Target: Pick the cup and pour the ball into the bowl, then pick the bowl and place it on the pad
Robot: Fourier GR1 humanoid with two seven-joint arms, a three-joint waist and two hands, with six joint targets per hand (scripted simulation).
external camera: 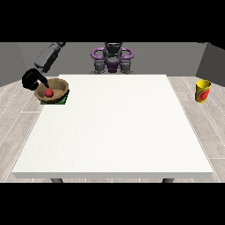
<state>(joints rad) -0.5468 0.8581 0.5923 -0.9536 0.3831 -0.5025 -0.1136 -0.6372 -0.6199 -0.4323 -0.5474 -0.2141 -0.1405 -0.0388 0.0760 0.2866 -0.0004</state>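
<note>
Bowl [52, 90] with the red ball [48, 92] inside already sits on the green pad [62, 101] at the table's [114, 132] corner, so little seems left; the hand at the view's left [34, 80] has fingers curled over its rim. Yellow cup [202, 91] appears off the table, far right.

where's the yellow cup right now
In the front view the yellow cup with the red mark is at the far right, past the white table's right edge and off its top, upright, far from the brown bowl.
</note>
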